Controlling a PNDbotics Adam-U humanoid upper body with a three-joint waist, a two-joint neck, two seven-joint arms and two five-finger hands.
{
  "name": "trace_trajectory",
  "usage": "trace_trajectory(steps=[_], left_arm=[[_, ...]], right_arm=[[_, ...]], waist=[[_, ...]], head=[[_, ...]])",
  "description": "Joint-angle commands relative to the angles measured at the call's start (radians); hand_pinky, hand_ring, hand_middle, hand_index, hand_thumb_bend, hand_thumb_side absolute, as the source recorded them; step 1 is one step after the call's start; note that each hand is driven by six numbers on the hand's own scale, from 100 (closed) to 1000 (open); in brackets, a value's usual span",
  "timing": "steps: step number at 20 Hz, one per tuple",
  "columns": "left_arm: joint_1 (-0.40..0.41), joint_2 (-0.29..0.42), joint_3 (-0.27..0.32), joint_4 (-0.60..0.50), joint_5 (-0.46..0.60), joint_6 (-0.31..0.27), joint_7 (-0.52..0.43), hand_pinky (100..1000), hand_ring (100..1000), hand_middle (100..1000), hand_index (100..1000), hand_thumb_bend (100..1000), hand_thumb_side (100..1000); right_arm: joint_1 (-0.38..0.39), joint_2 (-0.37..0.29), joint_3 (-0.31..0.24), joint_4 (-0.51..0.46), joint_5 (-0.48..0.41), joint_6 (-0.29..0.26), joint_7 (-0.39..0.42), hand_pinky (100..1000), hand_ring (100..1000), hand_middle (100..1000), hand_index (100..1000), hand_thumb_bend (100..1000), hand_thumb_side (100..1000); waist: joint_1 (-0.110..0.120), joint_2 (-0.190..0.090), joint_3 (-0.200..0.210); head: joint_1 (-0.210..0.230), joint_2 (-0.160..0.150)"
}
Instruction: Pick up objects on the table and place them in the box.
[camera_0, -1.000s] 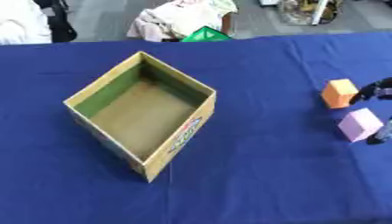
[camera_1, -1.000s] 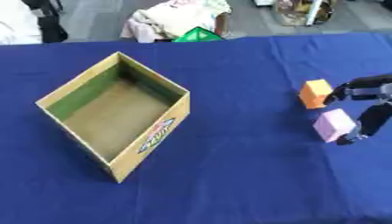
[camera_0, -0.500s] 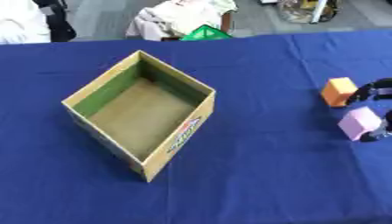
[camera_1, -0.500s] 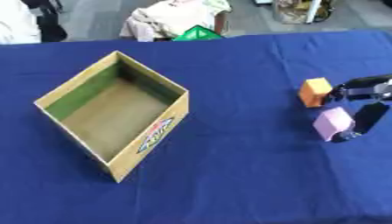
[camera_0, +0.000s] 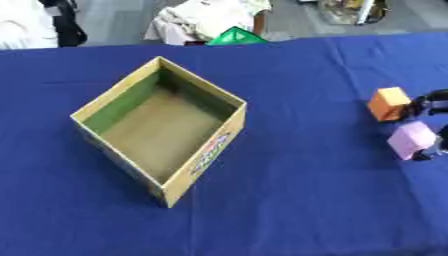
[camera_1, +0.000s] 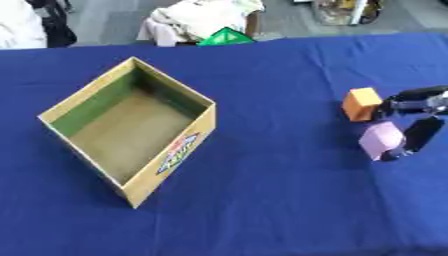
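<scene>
**Two blocks left, right hand at the pink one**

Two small blocks sit at the right side of the desk, well apart from the open cardboard box, which looks empty. The orange block is nearer the far edge; the pink block lies just beside it, nearer the robot.

Both look like light, rigid cubes with flat, matte faces, so they should neither crush nor roll. I judge a pinch across two opposite flat faces the best hold, kept square so the block does not twist out.

The right hand comes in from the right edge, low over the desk. One dark finger reaches toward the orange block's side; another angles down along the right face of the pink block, touching it or nearly so. The fingers are spread around the pink block rather than closed on it, and nothing is lifted. The left hand shows in neither view.
</scene>
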Motion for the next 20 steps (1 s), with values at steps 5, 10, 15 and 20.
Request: trace_trajectory(steps=[5, 10, 15, 20], left_arm=[[-0.005, 0.015, 0.004, -0.015, 0.001, -0.001, -0.006, 848, 664, 731, 854, 530, 959], [-0.004, 0.015, 0.005, -0.015, 0.0, -0.001, -0.006, 848, 663, 731, 854, 529, 960], [-0.003, 0.017, 0.006, -0.015, -0.001, -0.001, -0.005, 847, 663, 731, 854, 529, 958], [-0.001, 0.018, 0.009, -0.015, -0.004, -0.002, -0.002, 848, 663, 731, 854, 531, 957]], right_arm=[[-0.021, -0.023, -0.014, -0.003, 0.011, -0.014, -0.05, 773, 779, 597, 608, 465, 398], [-0.023, -0.022, -0.019, -0.001, -0.015, -0.015, -0.082, 741, 739, 550, 551, 410, 392], [-0.017, -0.031, -0.03, -0.021, -0.027, -0.009, -0.088, 735, 728, 551, 553, 393, 379], [-0.008, -0.045, -0.063, -0.103, -0.061, 0.007, -0.068, 726, 716, 545, 549, 373, 382]], waist=[[-0.003, -0.009, 0.001], [-0.003, -0.009, 0.0], [-0.003, -0.011, -0.002], [-0.004, -0.012, -0.006]], head=[[-0.001, 0.003], [-0.001, 0.004], [0.002, 0.005], [0.008, 0.005]])
